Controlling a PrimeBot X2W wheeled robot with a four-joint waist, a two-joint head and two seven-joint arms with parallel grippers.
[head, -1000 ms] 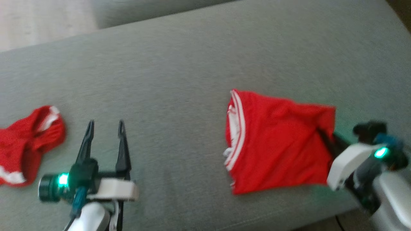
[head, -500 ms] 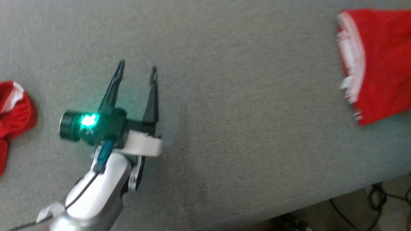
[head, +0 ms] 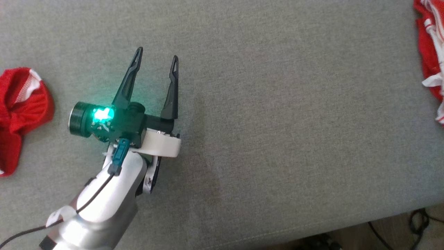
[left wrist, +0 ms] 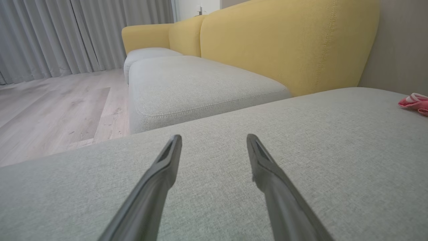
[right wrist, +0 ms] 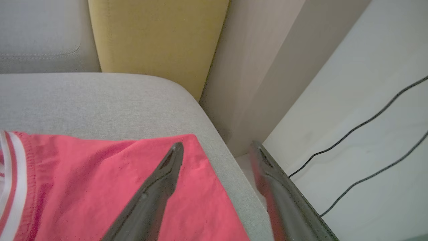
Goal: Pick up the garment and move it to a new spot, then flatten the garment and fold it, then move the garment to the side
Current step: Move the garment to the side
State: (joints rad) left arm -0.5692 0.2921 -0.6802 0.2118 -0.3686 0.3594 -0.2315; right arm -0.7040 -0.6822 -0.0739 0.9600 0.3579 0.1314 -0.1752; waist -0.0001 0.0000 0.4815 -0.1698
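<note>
1. The right gripper (right wrist: 217, 144) is spread wide with nothing between its dark, tapered fingers. One finger lies over the folded red garment (right wrist: 100, 187). The other hangs past the rounded corner of the grey seat cushion (right wrist: 100, 100).
2. The garment lies flat at the cushion's right-hand end, close to that corner. This looks like the "side" spot, so the last move appears done, and open jaws suit a put-down.
3. Its cloth is a thin, matte knit with faint creases. A ribbed band with white stripes (right wrist: 13, 174) edges one side.
4. The left gripper (head: 156, 53) is also spread and empty. It sits low over the bare middle of the cushion, well apart from both red pieces, probably so that it is out of the way.
5. A crumpled red garment (head: 20, 104) is bunched in soft folds at the cushion's left end, with white trim showing.
6. The cushion is a coarse grey weave with a stitched seam. Behind it rises a mustard-yellow backrest (left wrist: 284, 43). Thin black cables (right wrist: 367, 134) run over a pale surface beyond the corner.
</note>
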